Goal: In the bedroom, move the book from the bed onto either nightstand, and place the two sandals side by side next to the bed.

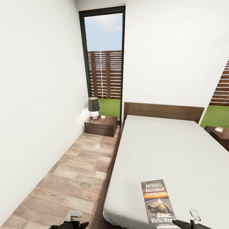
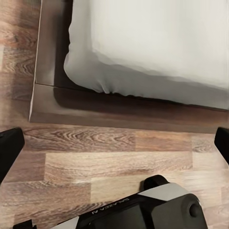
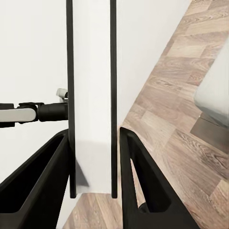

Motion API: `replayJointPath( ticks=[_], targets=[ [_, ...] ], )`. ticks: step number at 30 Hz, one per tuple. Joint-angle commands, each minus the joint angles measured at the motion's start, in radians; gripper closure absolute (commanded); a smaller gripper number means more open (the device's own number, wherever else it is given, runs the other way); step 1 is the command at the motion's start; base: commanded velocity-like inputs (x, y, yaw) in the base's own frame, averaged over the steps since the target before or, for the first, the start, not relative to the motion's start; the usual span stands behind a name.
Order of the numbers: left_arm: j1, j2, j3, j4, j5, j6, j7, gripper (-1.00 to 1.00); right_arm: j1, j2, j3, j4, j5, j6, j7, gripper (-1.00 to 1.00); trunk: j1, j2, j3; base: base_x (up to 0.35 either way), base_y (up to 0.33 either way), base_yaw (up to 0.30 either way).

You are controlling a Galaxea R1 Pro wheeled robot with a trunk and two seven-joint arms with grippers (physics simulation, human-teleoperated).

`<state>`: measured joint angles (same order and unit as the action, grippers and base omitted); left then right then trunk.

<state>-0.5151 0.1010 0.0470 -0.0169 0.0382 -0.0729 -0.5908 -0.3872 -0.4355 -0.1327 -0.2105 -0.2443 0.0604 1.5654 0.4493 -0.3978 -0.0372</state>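
Paperback handling struck us as easy: the thin dark-covered book with the orange band and white "RICHARD BACHMAN" lettering [image 1: 158,203] looked light, somewhat floppy and smooth-faced. We judged a pinch across both covers near one short edge to be the safest hold. The right gripper [image 3: 94,131] had exactly that. Its two black fingers were pressed against the covers, and the white page block showed edge-on between them. It held the book upright over the near edge of the large grey-mattressed bed with the dark brown wooden frame [image 1: 178,152]. The left gripper [image 2: 116,142] hung with its fingers spread wide, holding nothing, above the wood-plank floor [image 1: 70,178] by the bed's near corner.

We counted one book and two low dark brown wooden nightstands. One [image 1: 101,125] carried a white-based lamp with a dark shade [image 1: 93,107], and the other [image 1: 219,135] stood at the bed's far side.
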Motion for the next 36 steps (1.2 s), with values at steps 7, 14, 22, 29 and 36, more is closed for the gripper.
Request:
replayJointPath(
  ticks=[7, 14, 22, 29, 36],
  targets=[
    [-0.001, 0.0, 0.004, 0.002, 0.003, -0.001, -0.004, -1.0, -0.001, 0.0, 0.001, 0.0, -0.003, 0.007, 0.004, 1.0, 0.001, -0.002, 0.009, 0.0, 0.0, 0.0],
    [-0.001, 0.0, 0.004, 0.002, 0.003, -0.001, -0.004, -1.0, -0.001, 0.0, 0.001, 0.0, -0.003, 0.007, 0.004, 1.0, 0.001, -0.002, 0.02, 0.0, 0.0, 0.0],
    [-0.001, 0.0, 0.004, 0.002, 0.003, -0.001, -0.004, -1.0, -0.001, 0.0, 0.001, 0.0, -0.003, 0.007, 0.004, 1.0, 0.001, -0.002, 0.033, 0.0, 0.0, 0.0],
    [-0.001, 0.0, 0.004, 0.002, 0.002, -0.001, -0.004, -1.0, -0.001, -0.001, 0.0, 0.0, -0.005, 0.007, 0.004, 1.0, 0.001, -0.002, 0.037, 0.0, 0.0, 0.0],
    [-0.001, 0.0, 0.004, 0.002, 0.003, -0.001, -0.004, -1.0, -0.001, 0.0, -0.001, 0.0, -0.006, 0.007, 0.004, 1.0, 0.001, -0.002, 0.037, 0.0, 0.0, 0.0]
  ],
)
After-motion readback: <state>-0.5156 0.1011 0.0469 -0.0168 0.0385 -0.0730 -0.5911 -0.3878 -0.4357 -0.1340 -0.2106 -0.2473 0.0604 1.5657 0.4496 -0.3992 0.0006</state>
